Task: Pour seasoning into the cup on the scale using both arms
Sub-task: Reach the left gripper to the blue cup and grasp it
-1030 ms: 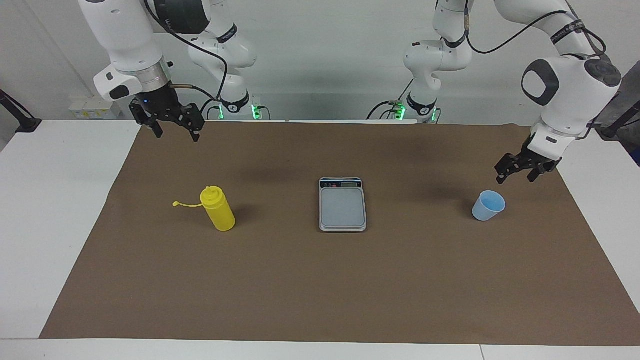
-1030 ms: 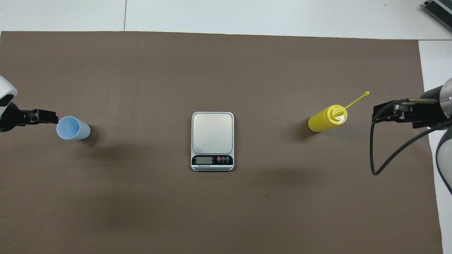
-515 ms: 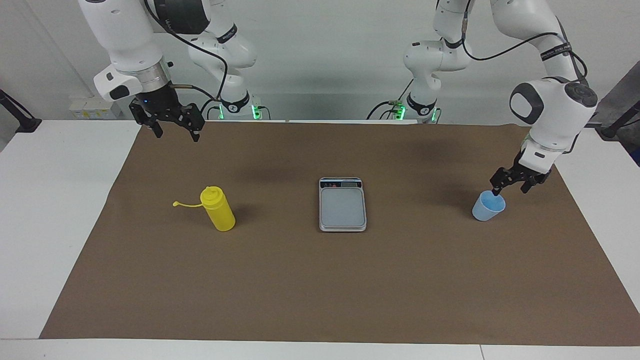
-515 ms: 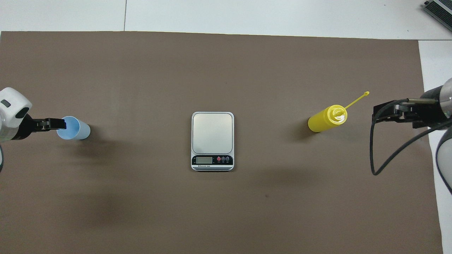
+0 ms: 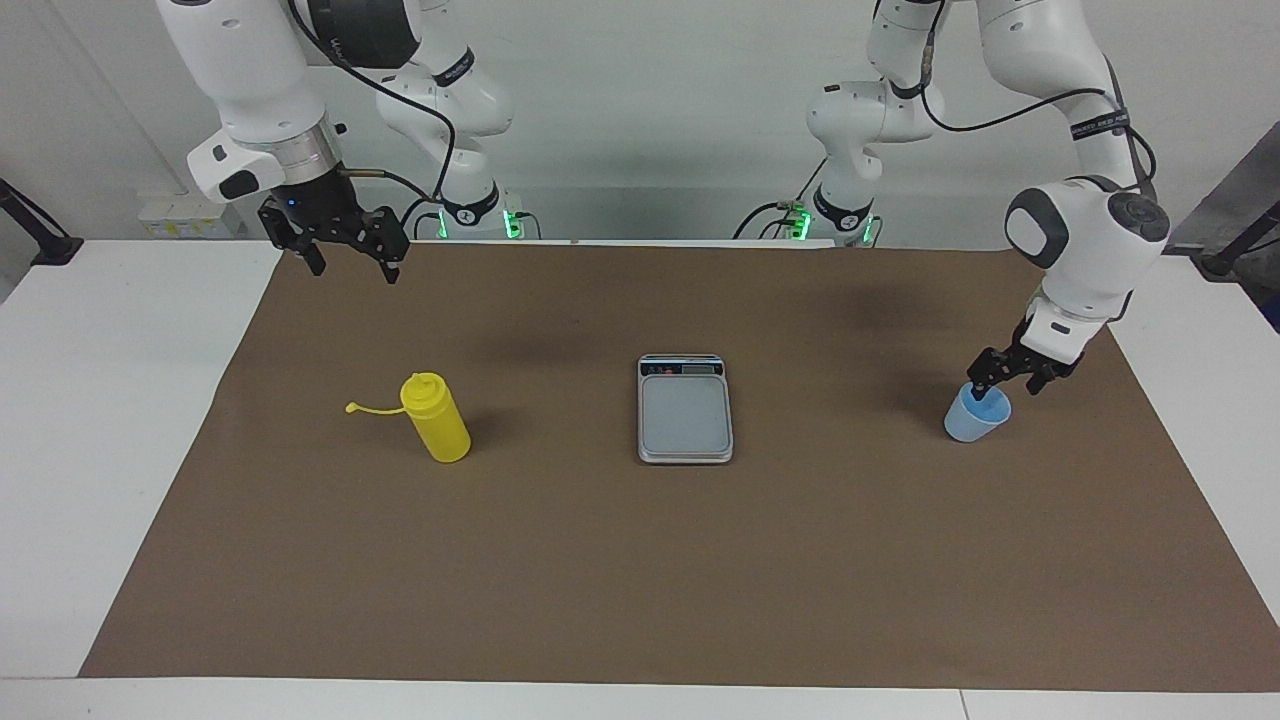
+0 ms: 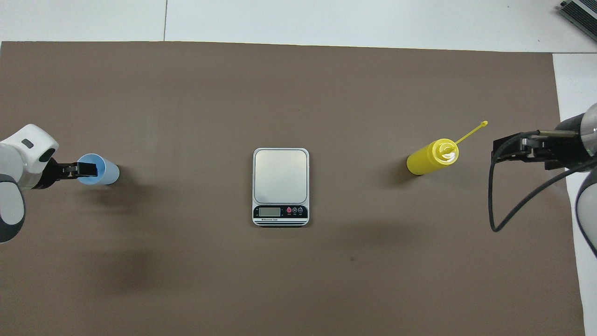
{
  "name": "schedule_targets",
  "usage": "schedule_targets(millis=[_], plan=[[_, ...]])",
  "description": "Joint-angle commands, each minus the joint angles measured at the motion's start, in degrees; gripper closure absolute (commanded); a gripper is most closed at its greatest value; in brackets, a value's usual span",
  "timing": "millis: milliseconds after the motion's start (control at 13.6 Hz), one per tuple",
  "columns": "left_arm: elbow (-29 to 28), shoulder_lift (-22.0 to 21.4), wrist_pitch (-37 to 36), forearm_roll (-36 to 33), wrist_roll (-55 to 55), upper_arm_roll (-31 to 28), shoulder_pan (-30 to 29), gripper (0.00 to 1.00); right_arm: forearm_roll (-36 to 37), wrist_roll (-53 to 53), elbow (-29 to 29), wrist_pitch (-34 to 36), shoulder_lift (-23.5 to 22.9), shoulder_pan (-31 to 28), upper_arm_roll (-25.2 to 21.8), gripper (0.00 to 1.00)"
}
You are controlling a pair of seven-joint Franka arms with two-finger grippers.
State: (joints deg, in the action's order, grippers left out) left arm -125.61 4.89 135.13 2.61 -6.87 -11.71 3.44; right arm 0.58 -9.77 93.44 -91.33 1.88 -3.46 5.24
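The light-blue cup [image 5: 968, 422] stands on the brown mat toward the left arm's end; it also shows in the overhead view [image 6: 106, 173]. My left gripper [image 5: 1005, 388] is down at the cup's rim, open, with one finger inside the cup and the other outside it; the overhead view shows it [image 6: 87, 170] over the rim. The yellow seasoning bottle [image 5: 438, 428] stands upright toward the right arm's end, cap strap sticking out [image 6: 429, 160]. The grey scale [image 5: 685, 415] lies mid-table, bare [image 6: 280, 175]. My right gripper [image 5: 352, 268] hangs open in the air and waits [image 6: 498, 150].
A brown mat [image 5: 640, 580] covers most of the white table [image 5: 90, 420]. A black cable [image 6: 494, 205] loops down from the right arm's wrist. The scale's display strip faces the robots.
My left gripper has come down and in toward the cup, from above and beside it to straddling its rim. The right arm, bottle and scale have not moved.
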Motion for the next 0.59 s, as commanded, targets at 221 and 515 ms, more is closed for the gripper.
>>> schedule_targets(millis=[221,515], plan=[[-1.0,1.9,2.2,3.1,-1.2,-0.3,0.0,0.0,-0.6,-0.4,1.6,-0.6,1.4,-0.6,0.3,0.0],[-0.9,2.0,1.9,3.1,-1.0,-0.3,0.0,0.51,-0.6,-0.4,1.6,-0.6,1.4,-0.6,0.3,0.0]])
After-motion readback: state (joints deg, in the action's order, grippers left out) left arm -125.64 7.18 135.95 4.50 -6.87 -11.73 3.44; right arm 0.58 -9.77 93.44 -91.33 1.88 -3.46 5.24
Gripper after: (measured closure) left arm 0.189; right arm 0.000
